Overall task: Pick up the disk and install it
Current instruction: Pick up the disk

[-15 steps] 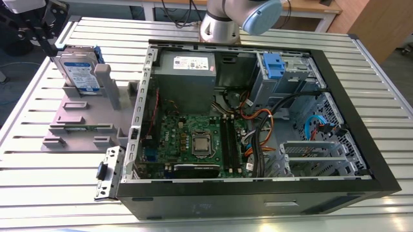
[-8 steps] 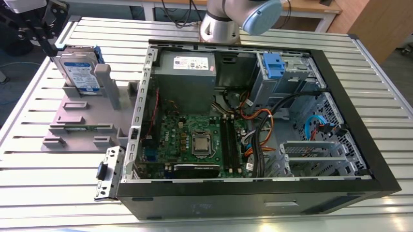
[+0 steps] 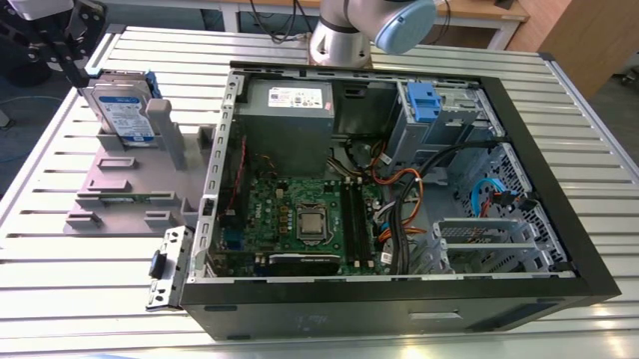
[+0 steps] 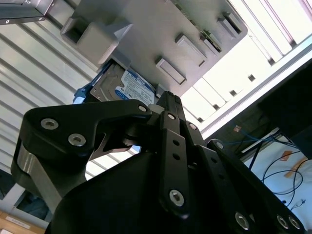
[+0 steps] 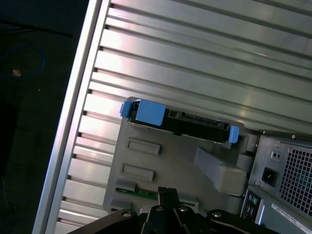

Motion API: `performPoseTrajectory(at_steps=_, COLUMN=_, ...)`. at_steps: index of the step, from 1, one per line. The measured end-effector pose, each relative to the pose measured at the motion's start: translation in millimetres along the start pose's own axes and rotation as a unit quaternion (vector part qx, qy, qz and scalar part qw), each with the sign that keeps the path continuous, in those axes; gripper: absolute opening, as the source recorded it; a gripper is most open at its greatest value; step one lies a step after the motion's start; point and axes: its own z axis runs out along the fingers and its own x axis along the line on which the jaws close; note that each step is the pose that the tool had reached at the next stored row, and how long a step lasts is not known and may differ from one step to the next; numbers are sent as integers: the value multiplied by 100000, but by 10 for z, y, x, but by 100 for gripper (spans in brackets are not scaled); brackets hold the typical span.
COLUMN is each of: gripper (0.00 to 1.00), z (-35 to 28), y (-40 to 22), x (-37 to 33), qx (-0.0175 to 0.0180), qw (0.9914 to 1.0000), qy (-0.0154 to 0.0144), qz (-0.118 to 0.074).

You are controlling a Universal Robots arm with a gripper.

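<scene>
Slatted metal table [image 3: 80,299]; wooden cabinet [image 3: 584,45] at exterior view's right.

I am reading no words anywhere. The disk [image 3: 122,112] close by me is carrying a white-and-blue label [image 4: 139,87], and the power supply [image 3: 289,131] farther off is wearing a white sticker [image 3: 290,96], both illegible.

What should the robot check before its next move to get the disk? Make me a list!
1. The disk stands upright in the grey stand: ok.
2. Nothing lies on the disk's top edge, in the first wrist view: ok.
3. The gripper holds the disk: not ok, it hovers apart from it.
4. The computer case is open: ok.
5. The drive cage has room for the disk: cannot tell.
</scene>
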Motion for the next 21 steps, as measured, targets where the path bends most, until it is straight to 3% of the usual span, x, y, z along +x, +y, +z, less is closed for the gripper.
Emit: performPoseTrajectory(at_steps=21, gripper=11, z=0, y=0, x=0, qx=-58, qw=99978, qy=-4, qz=-2088)
